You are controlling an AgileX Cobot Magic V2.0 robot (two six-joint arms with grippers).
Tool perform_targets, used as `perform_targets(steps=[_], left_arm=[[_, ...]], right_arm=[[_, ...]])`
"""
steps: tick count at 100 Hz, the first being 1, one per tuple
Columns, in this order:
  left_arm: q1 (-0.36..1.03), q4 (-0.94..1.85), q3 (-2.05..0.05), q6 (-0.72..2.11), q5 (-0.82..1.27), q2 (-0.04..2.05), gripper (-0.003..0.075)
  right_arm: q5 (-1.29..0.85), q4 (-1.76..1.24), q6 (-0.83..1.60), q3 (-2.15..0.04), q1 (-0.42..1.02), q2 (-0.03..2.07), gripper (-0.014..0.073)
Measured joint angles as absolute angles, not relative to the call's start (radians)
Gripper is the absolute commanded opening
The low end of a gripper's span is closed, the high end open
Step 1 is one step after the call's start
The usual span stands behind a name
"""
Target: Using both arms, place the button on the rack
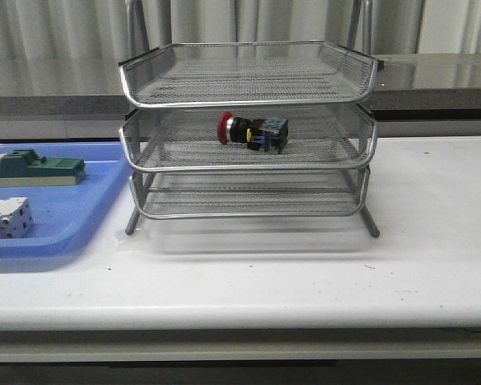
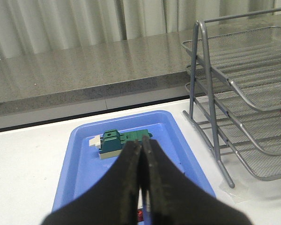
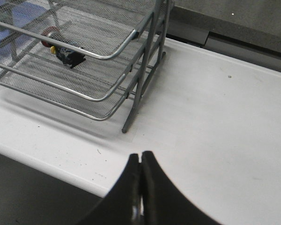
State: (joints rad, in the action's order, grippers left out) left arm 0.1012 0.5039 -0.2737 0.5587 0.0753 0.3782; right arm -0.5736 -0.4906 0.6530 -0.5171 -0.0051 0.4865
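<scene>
Front view: button lies on its side in rack's middle tier, red head leftward.
Left pincer: closed, empty, over blue tray.
Right pincer: closed, empty, nearer the rack.

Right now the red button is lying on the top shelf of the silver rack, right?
Not quite. The button is lying on the middle shelf of the silver rack, not the top one. The front view shows the top shelf bare above it.
</scene>
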Motion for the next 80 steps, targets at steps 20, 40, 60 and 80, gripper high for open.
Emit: perform_targets(steps=[20, 40, 60, 80], left_arm=[[0.101, 0.504, -0.274, 0.559, 0.075, 0.378, -0.002], [0.101, 0.504, -0.274, 0.559, 0.075, 0.378, -0.002], [0.101, 0.504, -0.274, 0.559, 0.075, 0.378, -0.002], [0.101, 0.504, -0.274, 0.559, 0.075, 0.378, -0.002]], right_arm=[[-0.654, -0.489, 0.652, -0.496, -0.011, 0.393, -0.0057], [-0.685, -0.487, 0.651, -0.494, -0.011, 0.389, -0.0057], [-0.685, -0.487, 0.649, -0.494, -0.011, 0.389, -0.0057], [-0.685, -0.487, 0.649, -0.494, -0.011, 0.389, -0.0057]])
